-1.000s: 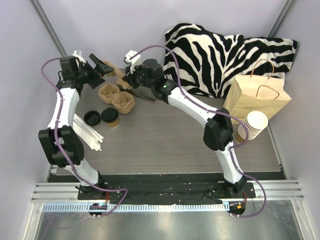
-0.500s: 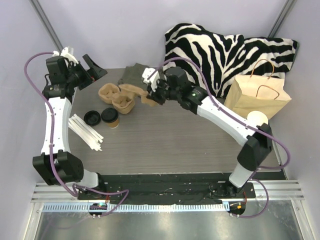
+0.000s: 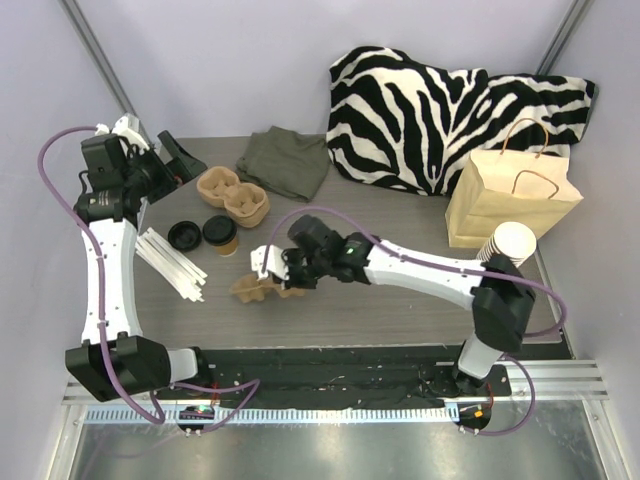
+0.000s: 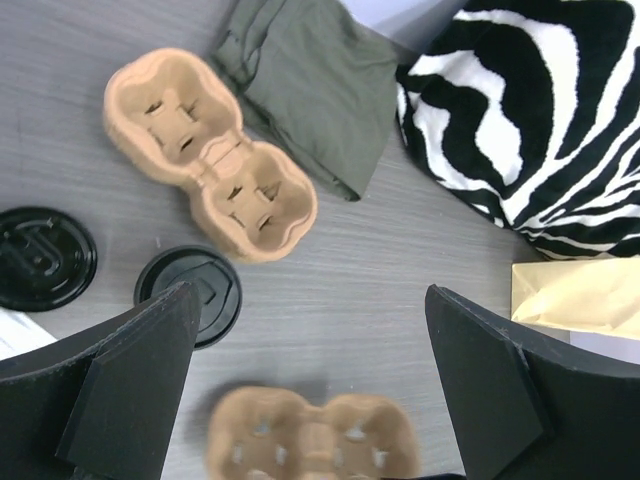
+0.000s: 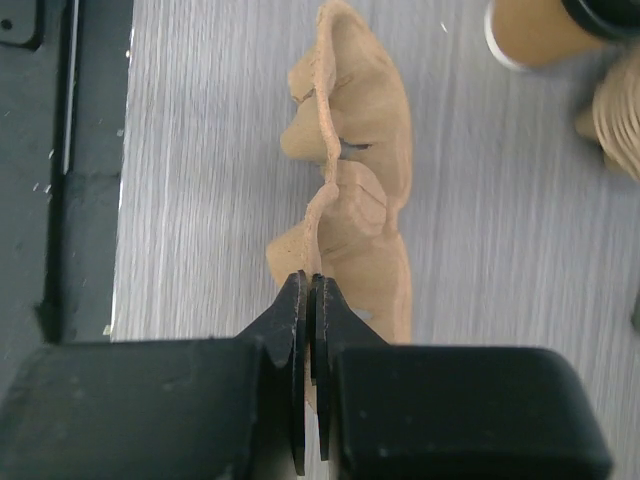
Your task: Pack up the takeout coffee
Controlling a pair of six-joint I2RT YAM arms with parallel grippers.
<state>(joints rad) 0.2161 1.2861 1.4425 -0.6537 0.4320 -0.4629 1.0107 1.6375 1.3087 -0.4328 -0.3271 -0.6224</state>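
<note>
The takeout coffee (image 3: 221, 236), a small brown cup with a black lid, stands left of centre on the table. Seen from above, the coffee (image 4: 195, 290) is partly behind my left finger; its brown side (image 5: 530, 30) shows top right in the right wrist view. My right gripper (image 3: 283, 276) (image 5: 310, 292) is shut on the rim of a pulp cup carrier (image 3: 250, 288) (image 5: 360, 150), low over the near middle of the table; this carrier (image 4: 310, 440) looks blurred. My left gripper (image 3: 182, 160) (image 4: 310, 300) hangs open at the back left, holding nothing.
A second pulp carrier (image 3: 232, 195) (image 4: 210, 165) lies behind the cup. A loose black lid (image 3: 184, 236) and white sticks (image 3: 172, 262) lie to its left. A green cloth (image 3: 286, 163), zebra cloth (image 3: 450, 105), paper bag (image 3: 515, 195) and stacked cups (image 3: 506, 250) fill the back and right.
My right arm has carried the pulp carrier from the back, beside the other carrier, forward to the near middle. My left arm has drawn back to the left, still open.
</note>
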